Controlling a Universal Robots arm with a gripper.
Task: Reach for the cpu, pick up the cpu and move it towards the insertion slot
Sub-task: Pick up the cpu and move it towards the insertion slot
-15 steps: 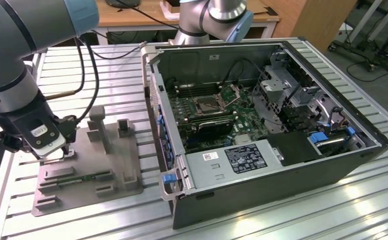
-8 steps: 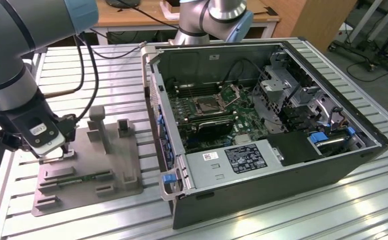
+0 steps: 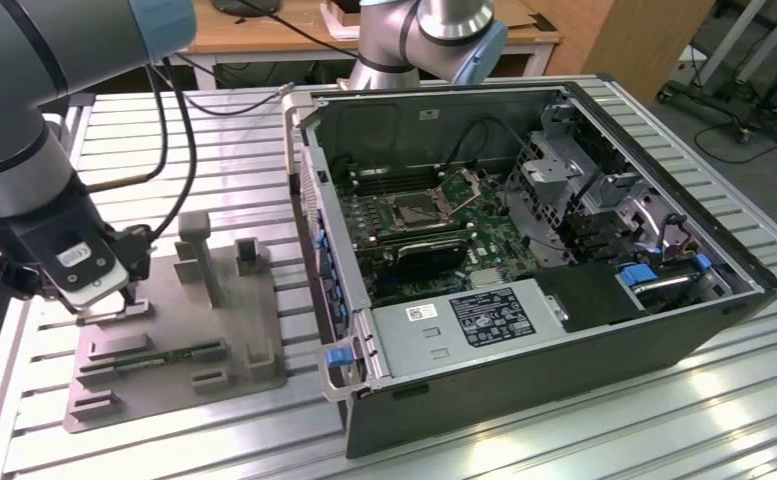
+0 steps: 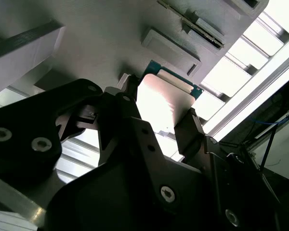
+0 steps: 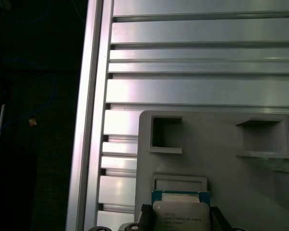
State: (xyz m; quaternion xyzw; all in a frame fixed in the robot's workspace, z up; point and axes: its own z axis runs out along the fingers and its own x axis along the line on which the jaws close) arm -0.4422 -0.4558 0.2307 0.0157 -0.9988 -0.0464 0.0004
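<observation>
The jaws of the gripper pinch the cpu by two opposite edges. It sits over the grey plate, near the plate's edge on the exterior view's left and well apart from the socket in the open computer case. The cpu looks light, stiff and thin, with a slick top and likely a delicate underside, so an edge hold suits it.

Flat square silvery cpu, greenish-rimmed, is held level above the grey fixture plate's edge; the silver-framed square insertion slot, lid raised, sits well apart.
</observation>
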